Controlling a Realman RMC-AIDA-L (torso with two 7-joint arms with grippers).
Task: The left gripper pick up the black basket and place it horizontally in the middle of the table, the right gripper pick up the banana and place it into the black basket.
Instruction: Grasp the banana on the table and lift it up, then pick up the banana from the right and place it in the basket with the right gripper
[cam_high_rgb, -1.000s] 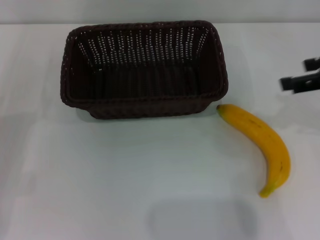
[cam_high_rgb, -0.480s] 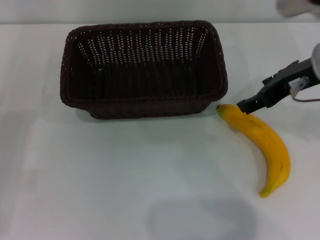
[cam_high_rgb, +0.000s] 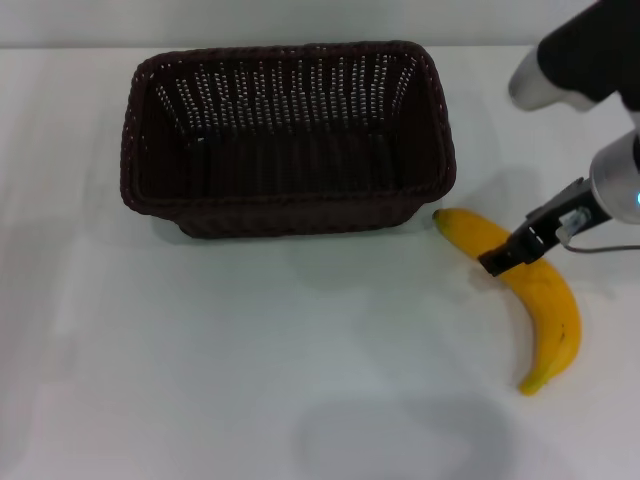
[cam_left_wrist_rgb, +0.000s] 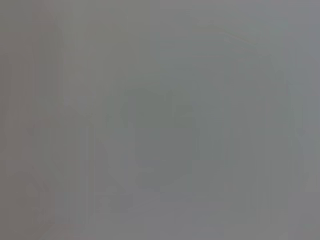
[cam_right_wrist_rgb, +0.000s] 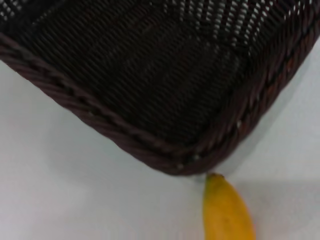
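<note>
Right hand (cam_high_rgb: 497, 262) rests over the banana (cam_high_rgb: 545, 300); whether its gripper is open or closed cannot be determined. Black basket (cam_high_rgb: 288, 135) sits beyond it. Left wrist view shows only blank grey.

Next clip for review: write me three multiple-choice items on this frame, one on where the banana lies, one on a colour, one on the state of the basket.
1. Where is the banana?
A. inside the basket
B. on the table, by the basket's near right corner
C. lifted in the air

2. What colour is the basket?
A. white
B. red
C. very dark brown-black

3. What state is the basket in?
A. empty, upright
B. overturned
C. holding the banana

Answers: 1 B, it lies flat on the white top beside the corner, with the right gripper at it. 2 C, the weave is dark throughout. 3 A, its opening faces up and only bare weave shows inside.
</note>
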